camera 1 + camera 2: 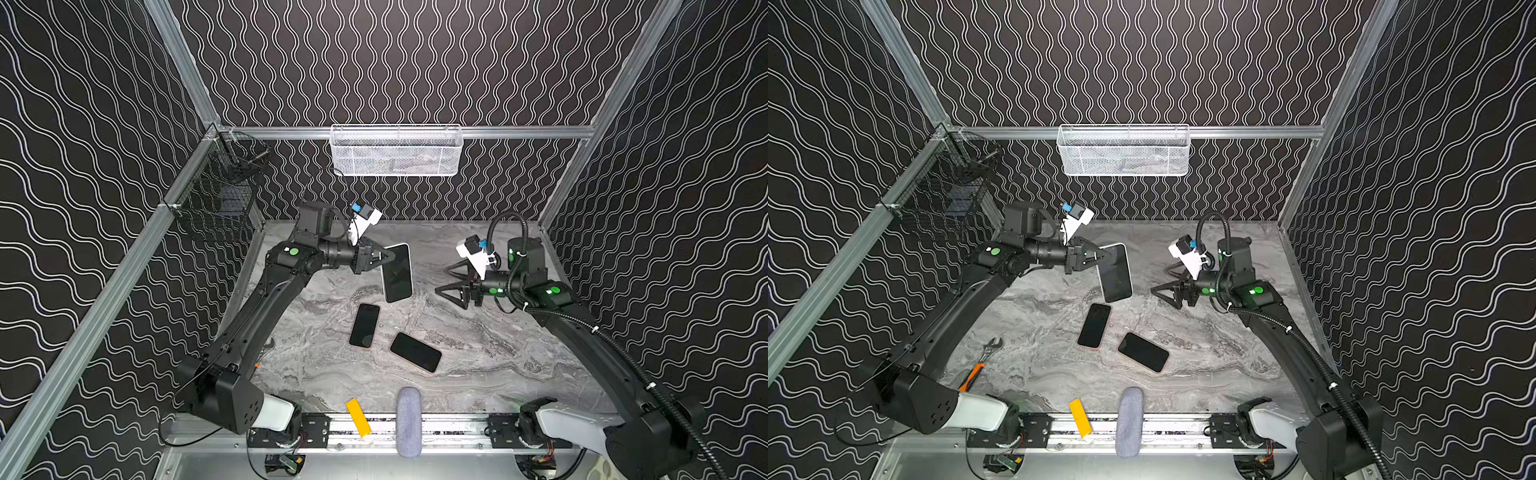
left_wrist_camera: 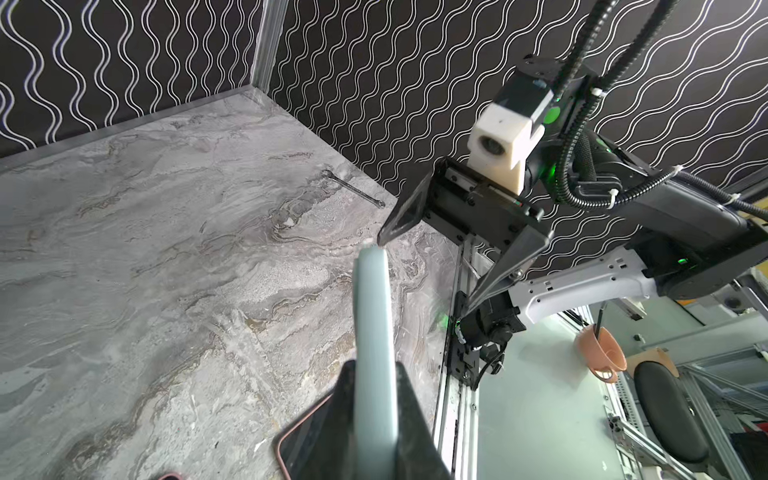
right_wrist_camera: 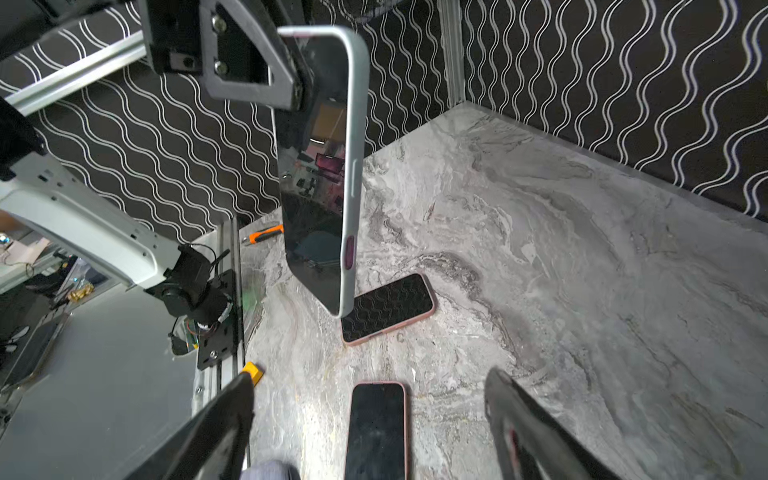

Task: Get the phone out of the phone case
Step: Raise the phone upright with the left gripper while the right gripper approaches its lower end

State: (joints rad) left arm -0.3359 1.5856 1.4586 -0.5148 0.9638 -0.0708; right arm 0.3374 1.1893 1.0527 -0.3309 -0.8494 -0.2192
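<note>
A phone in a pale grey-green phone case point(image 1: 397, 272) point(image 1: 1115, 272) hangs upright above the middle of the marble table, dark screen showing. My left gripper point(image 1: 384, 255) point(image 1: 1100, 255) is shut on its upper end. In the left wrist view the case's edge point(image 2: 374, 316) runs out from between the shut fingers of the left gripper point(image 2: 374, 365). My right gripper point(image 1: 441, 279) point(image 1: 1158, 280) stands open a little to the right of the phone, apart from it, nothing between its fingers. In the right wrist view the cased phone point(image 3: 320, 166) hangs ahead of the open right gripper point(image 3: 368, 376).
Two more phones in pink cases point(image 1: 365, 326) point(image 1: 415, 352) lie flat on the table below the held one. A yellow block point(image 1: 358, 417) and a grey padded cylinder point(image 1: 408, 422) sit at the front rail. A wrench point(image 1: 992, 347) lies front left. A white basket point(image 1: 397, 151) hangs on the back wall.
</note>
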